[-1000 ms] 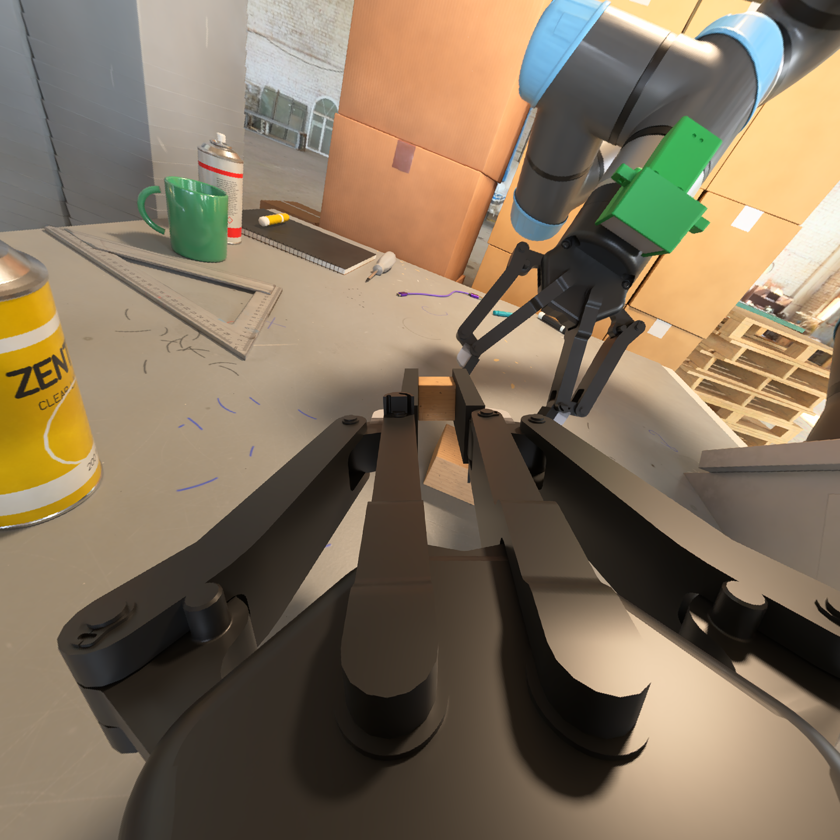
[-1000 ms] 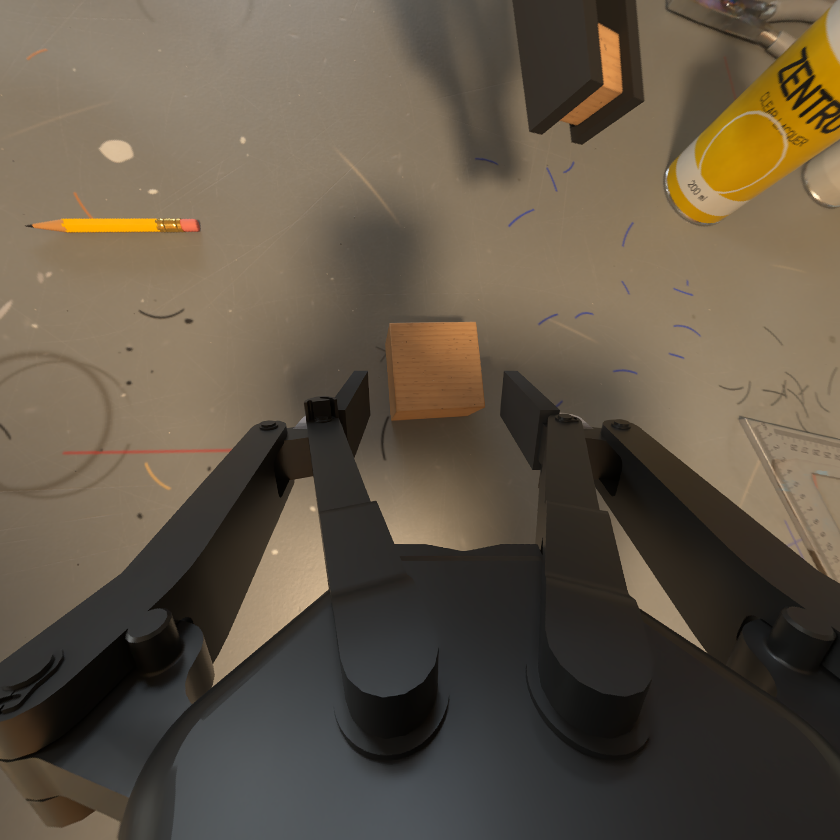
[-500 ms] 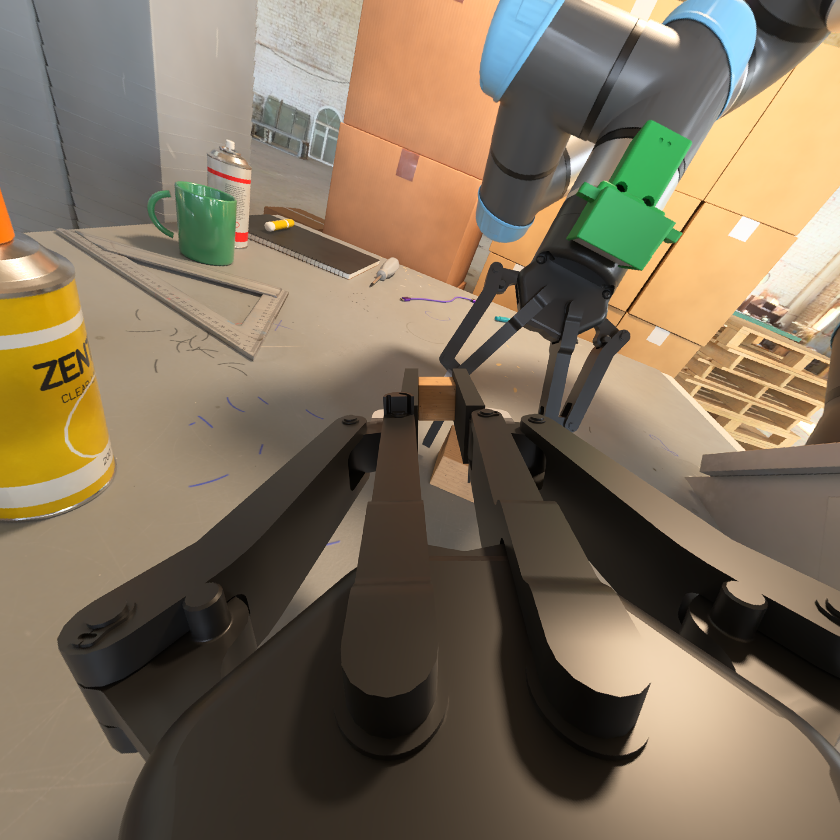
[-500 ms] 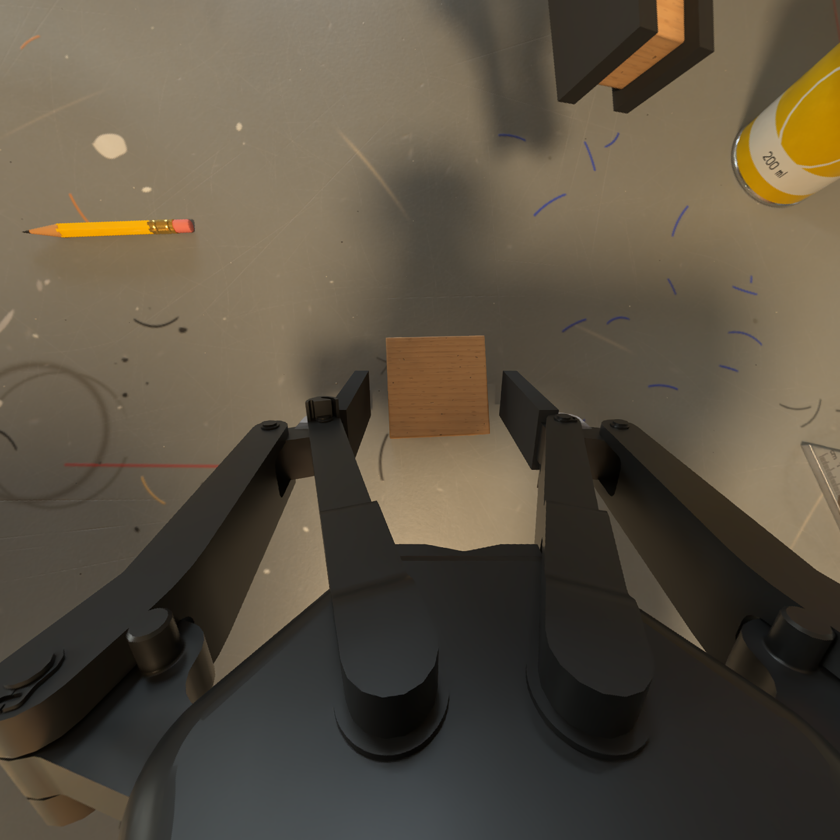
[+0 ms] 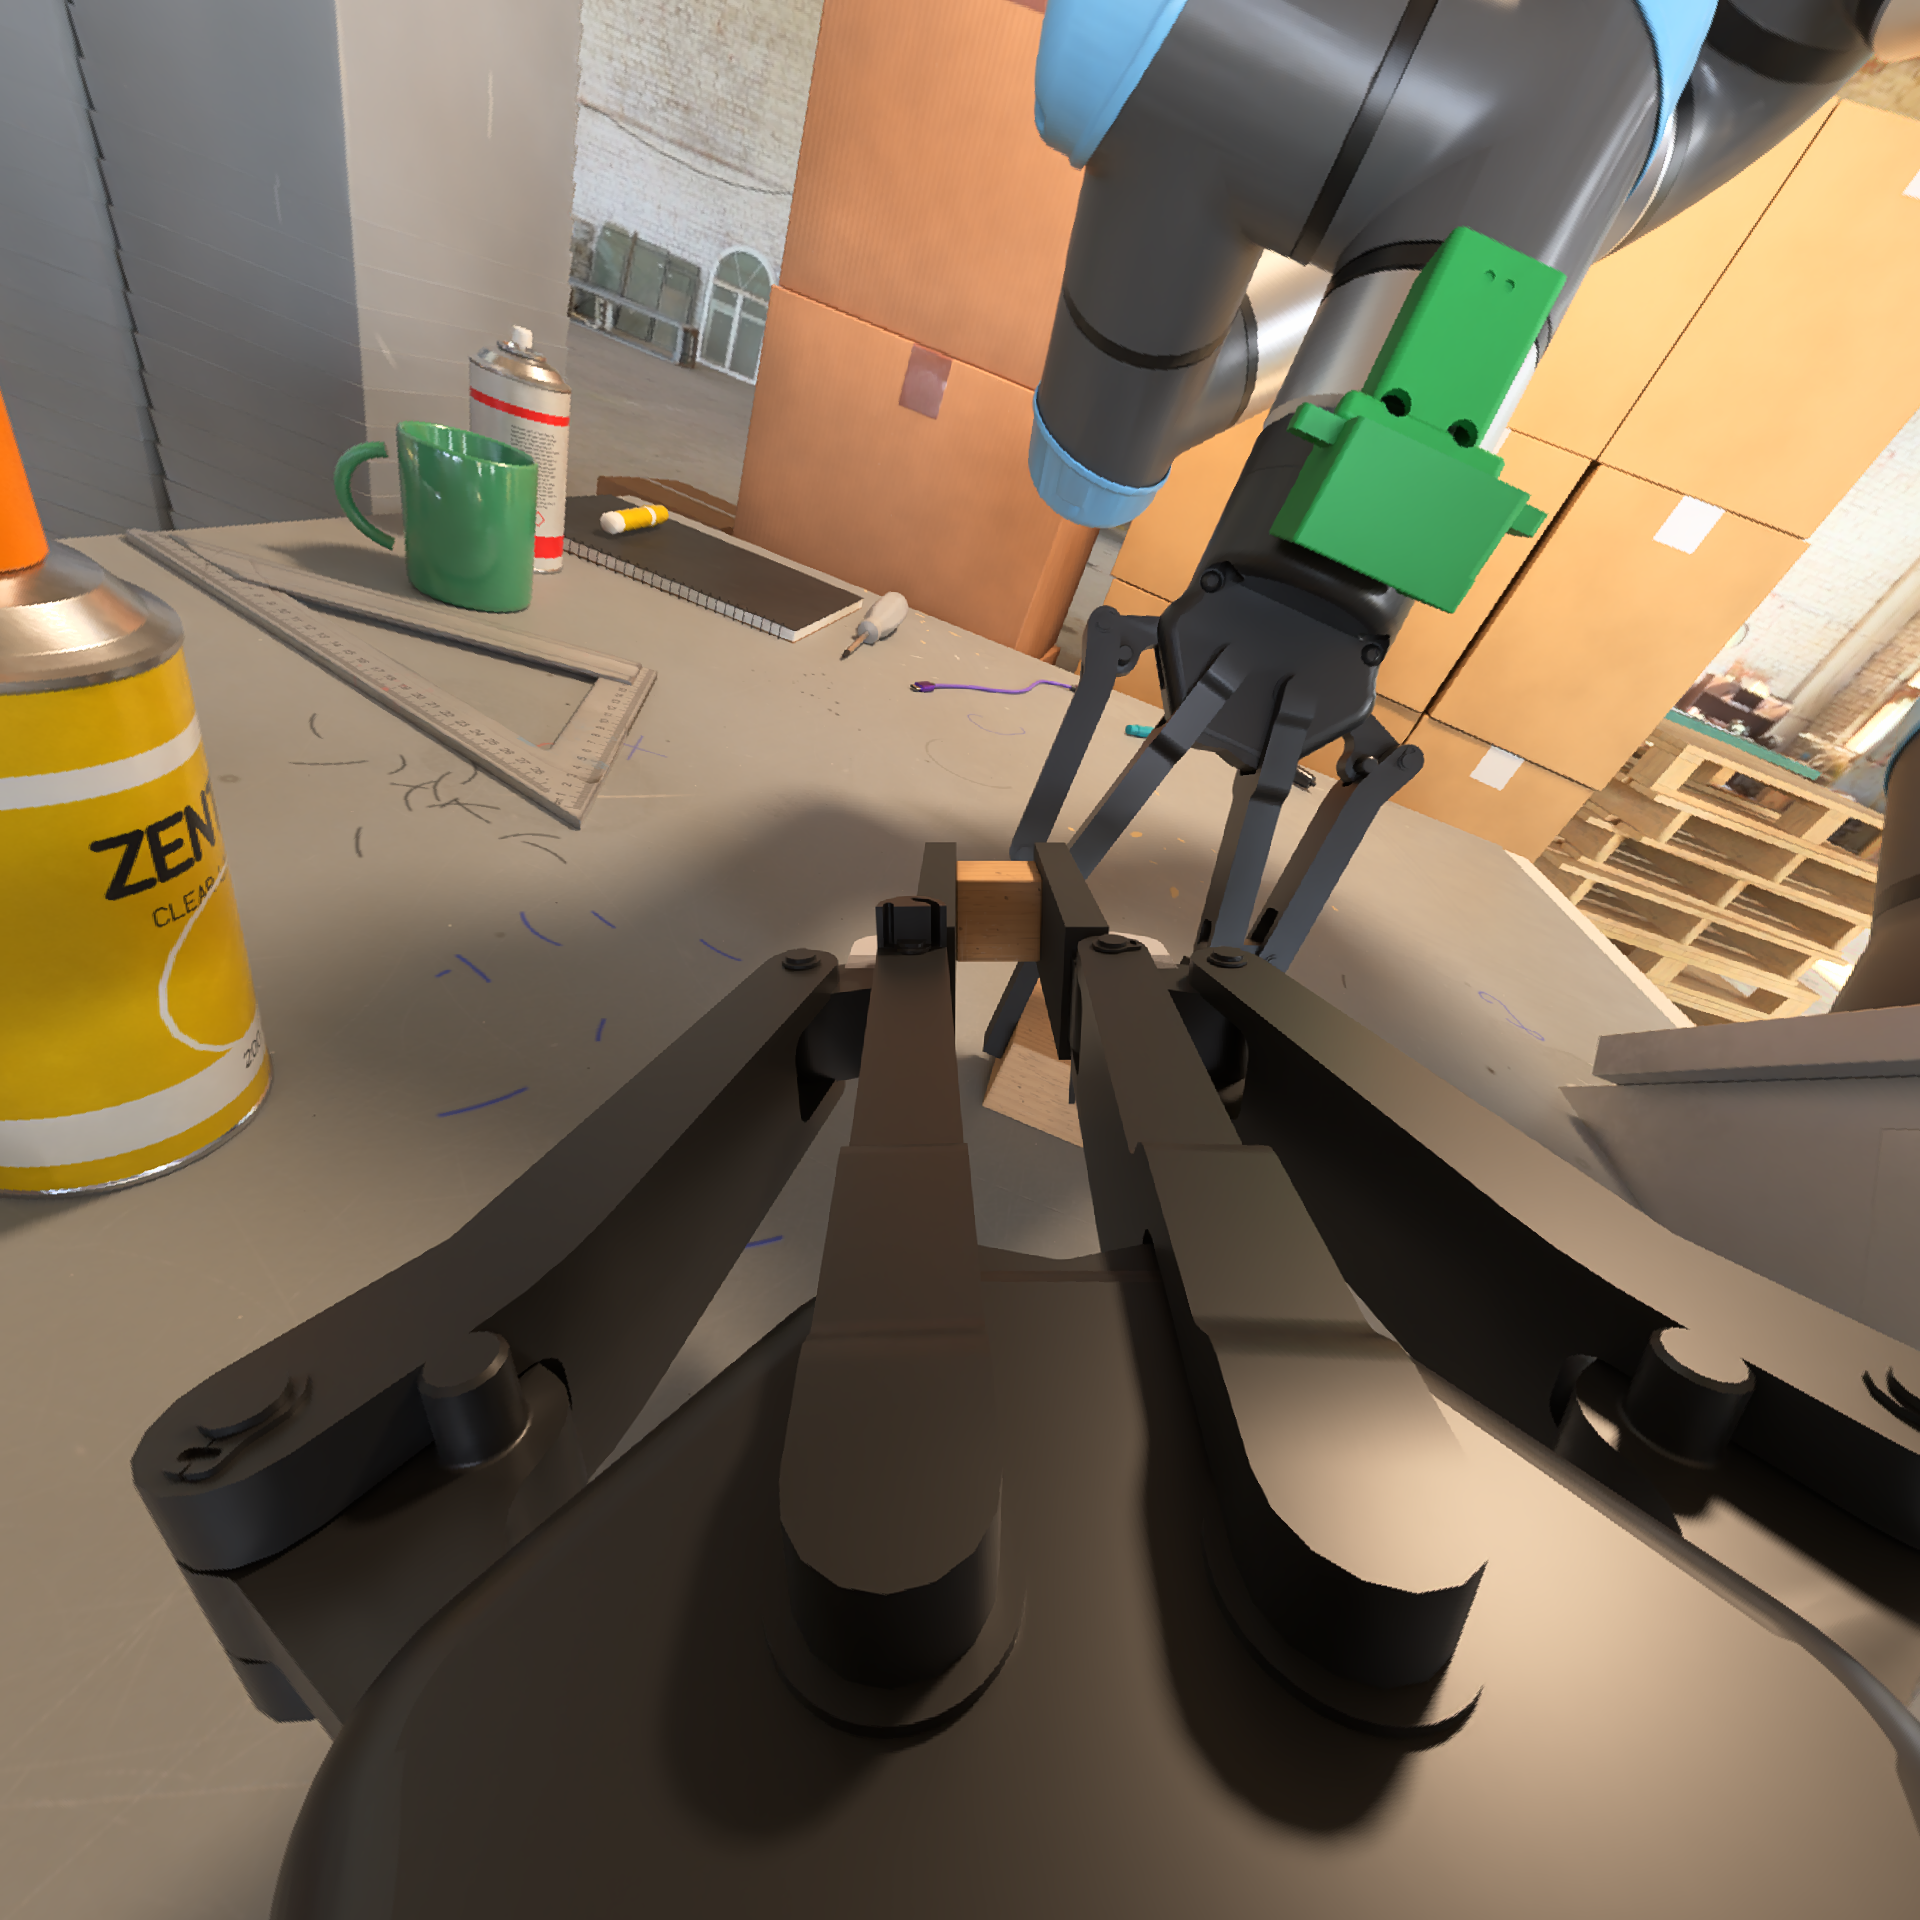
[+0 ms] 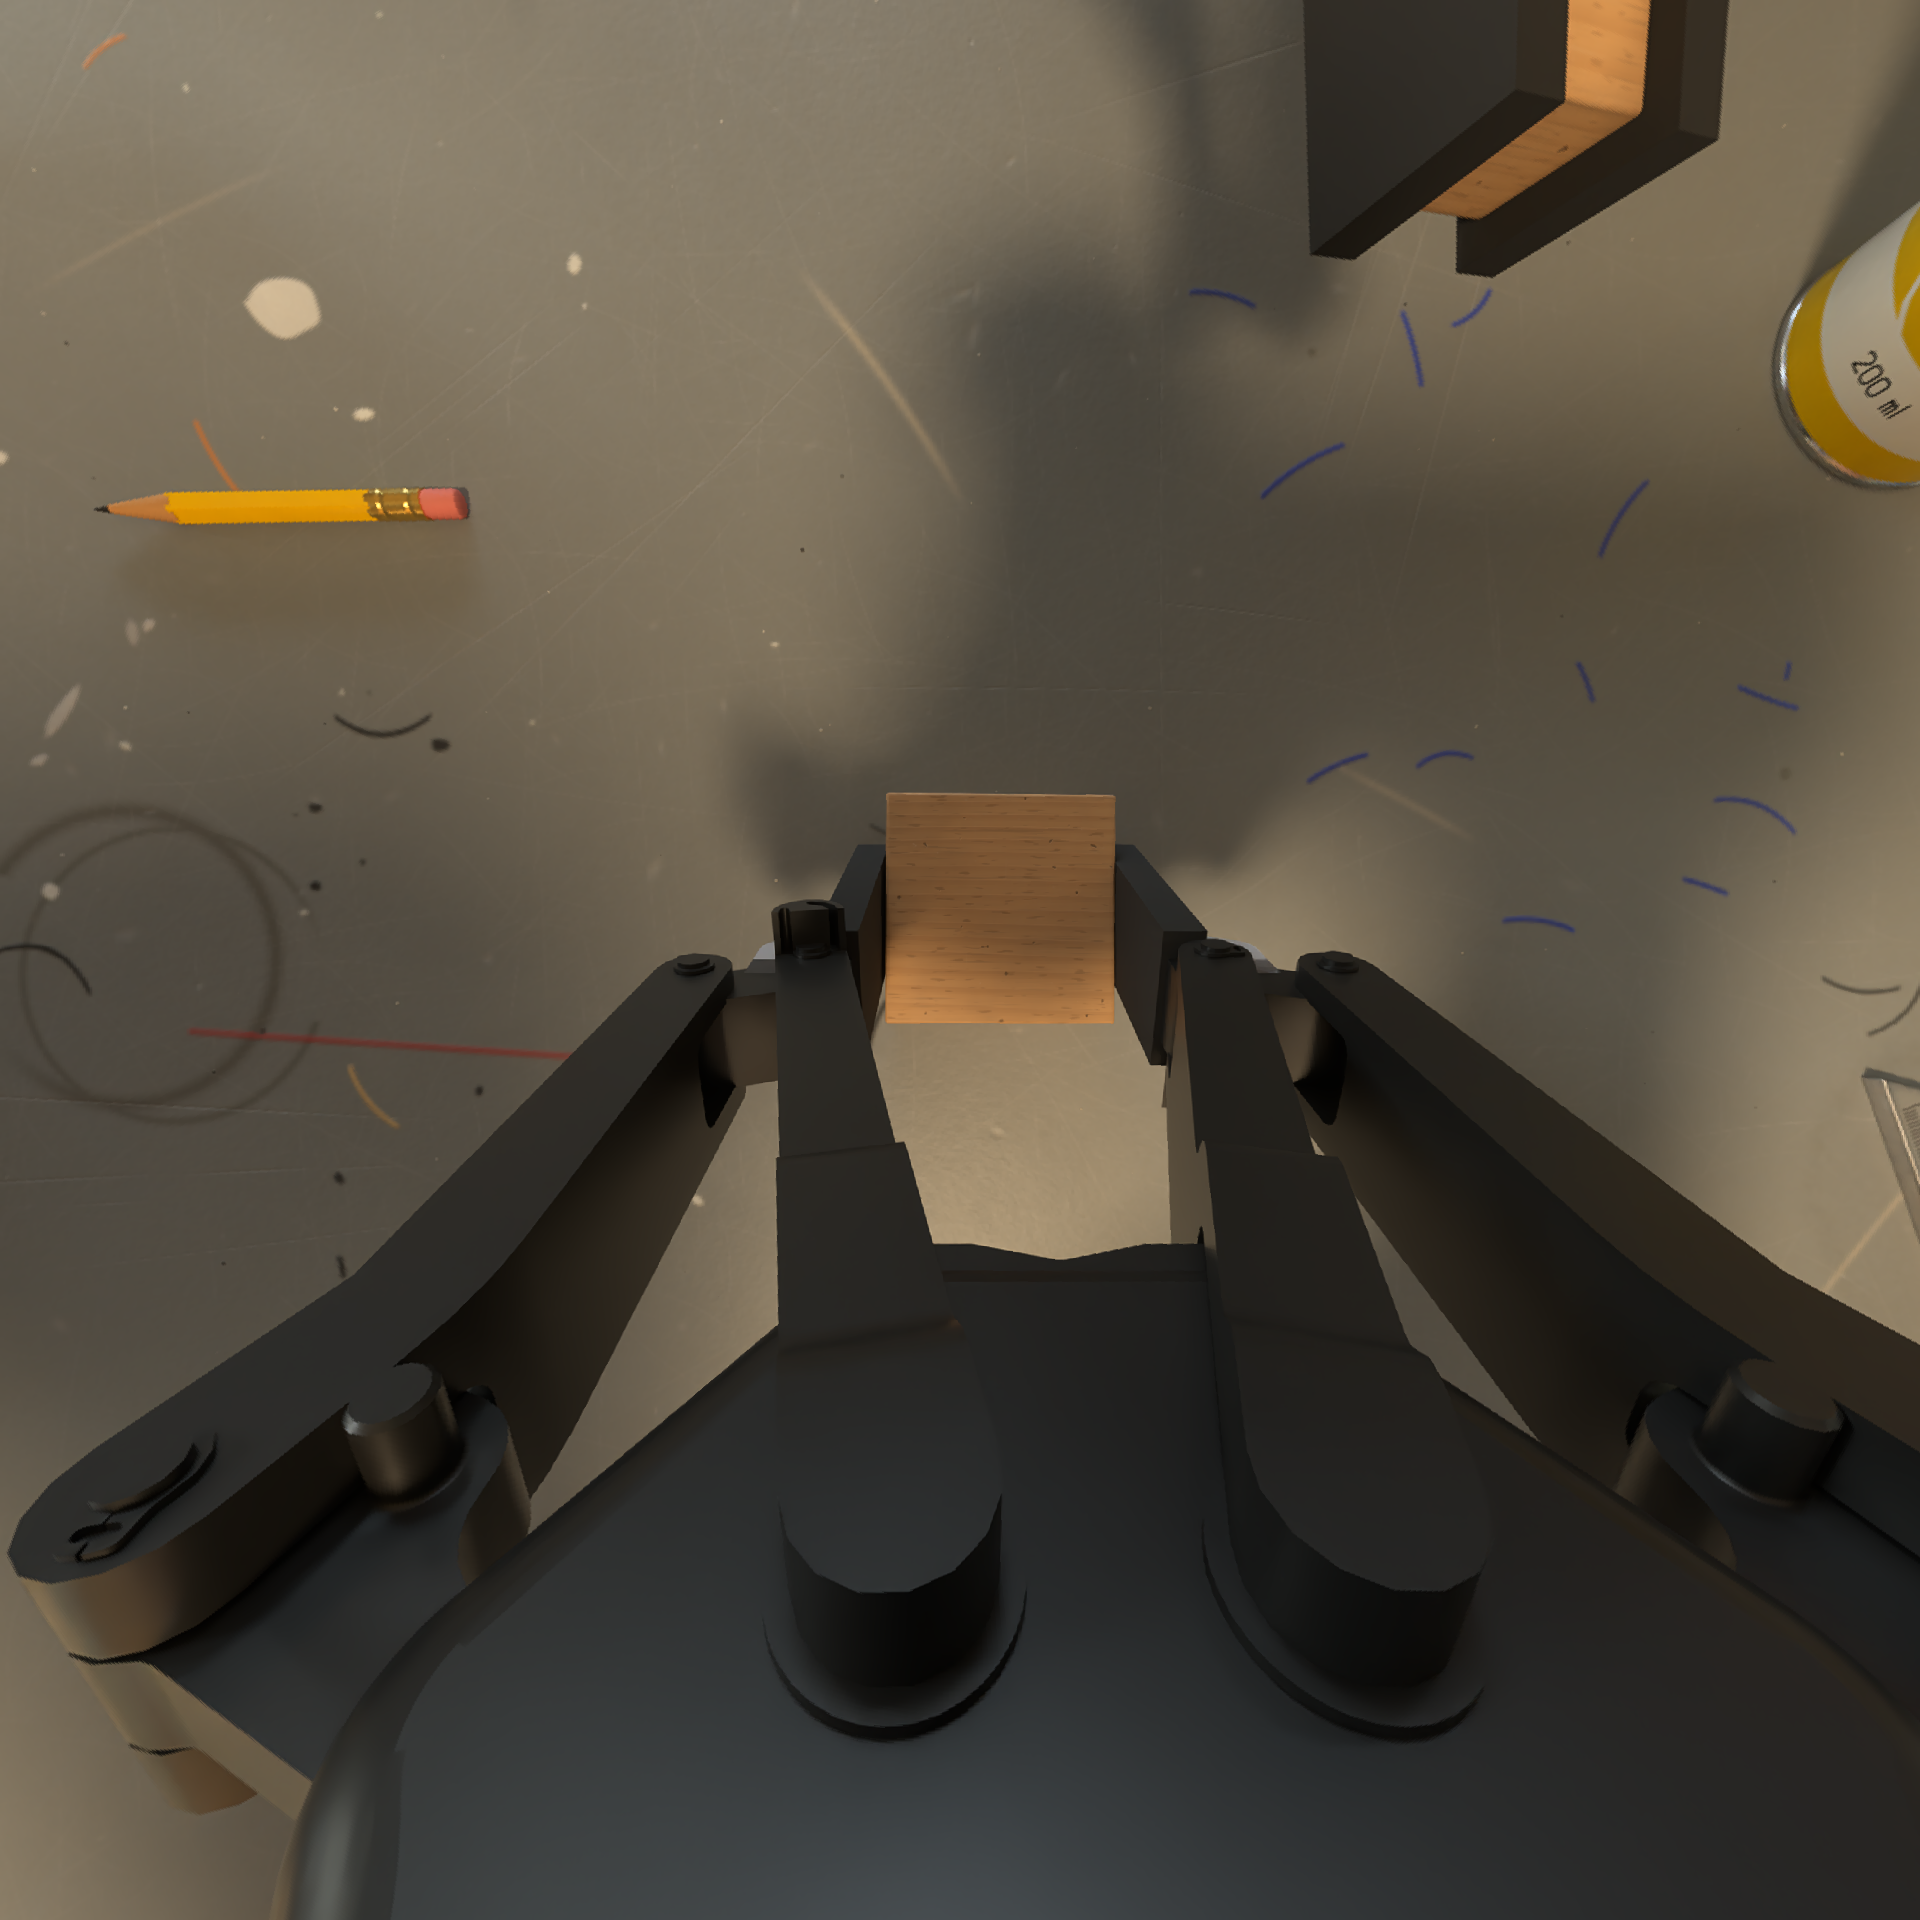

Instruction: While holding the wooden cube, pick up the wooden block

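Observation:
My left gripper (image 5: 995,914) is shut on a small wooden cube (image 5: 995,912) and holds it above the table. The cube between those pads also shows at the top right of the right wrist view (image 6: 1558,114). The wooden block (image 6: 1000,909) lies on the grey table (image 6: 727,520), straight under my right gripper (image 6: 1000,925). Both pads of the right gripper press on the block's left and right sides. In the left wrist view the block (image 5: 1029,1081) shows just below the held cube, mostly hidden by my fingers. The right arm (image 5: 1195,260) comes down onto it from behind.
A yellow can (image 5: 104,935) stands at the left and shows at the right edge of the right wrist view (image 6: 1860,364). A green mug (image 5: 468,520), spray can (image 5: 520,416), metal set square (image 5: 416,665) and notebook (image 5: 707,571) lie farther back. A pencil (image 6: 301,506) lies left of the block.
My right gripper has come down over the block and its fingers have closed from wide open onto the block's sides. The left gripper still holds the cube.

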`<state>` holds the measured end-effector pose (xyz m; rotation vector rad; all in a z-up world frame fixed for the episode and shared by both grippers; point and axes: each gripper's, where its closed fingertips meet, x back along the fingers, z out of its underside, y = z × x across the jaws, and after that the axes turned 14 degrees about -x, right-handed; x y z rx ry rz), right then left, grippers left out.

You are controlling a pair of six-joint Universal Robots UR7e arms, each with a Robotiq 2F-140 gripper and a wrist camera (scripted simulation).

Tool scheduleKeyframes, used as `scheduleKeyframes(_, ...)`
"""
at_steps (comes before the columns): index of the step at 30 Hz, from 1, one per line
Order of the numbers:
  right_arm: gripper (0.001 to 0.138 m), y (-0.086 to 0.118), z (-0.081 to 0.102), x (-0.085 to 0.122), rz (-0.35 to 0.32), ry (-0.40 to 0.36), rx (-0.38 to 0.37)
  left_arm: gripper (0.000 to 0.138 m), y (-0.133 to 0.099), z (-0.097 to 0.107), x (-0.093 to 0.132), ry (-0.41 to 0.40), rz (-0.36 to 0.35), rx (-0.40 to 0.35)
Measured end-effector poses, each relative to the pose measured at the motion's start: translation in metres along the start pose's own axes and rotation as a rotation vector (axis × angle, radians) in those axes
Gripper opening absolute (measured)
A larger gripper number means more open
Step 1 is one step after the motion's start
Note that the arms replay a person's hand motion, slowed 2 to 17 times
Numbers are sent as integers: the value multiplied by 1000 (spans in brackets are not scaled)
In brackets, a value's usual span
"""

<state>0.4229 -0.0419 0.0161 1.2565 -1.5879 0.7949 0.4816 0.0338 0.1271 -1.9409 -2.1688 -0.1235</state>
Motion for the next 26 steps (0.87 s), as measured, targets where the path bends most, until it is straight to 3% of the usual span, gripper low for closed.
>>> scheduleKeyframes(13,54,-3,1,2,-5,35,17,20,-1,1,1,11,11,-13)
scheduleKeyframes(26,54,-18,-21,27,-29,-113,-25,20,-2,2,1,35,11,-54)
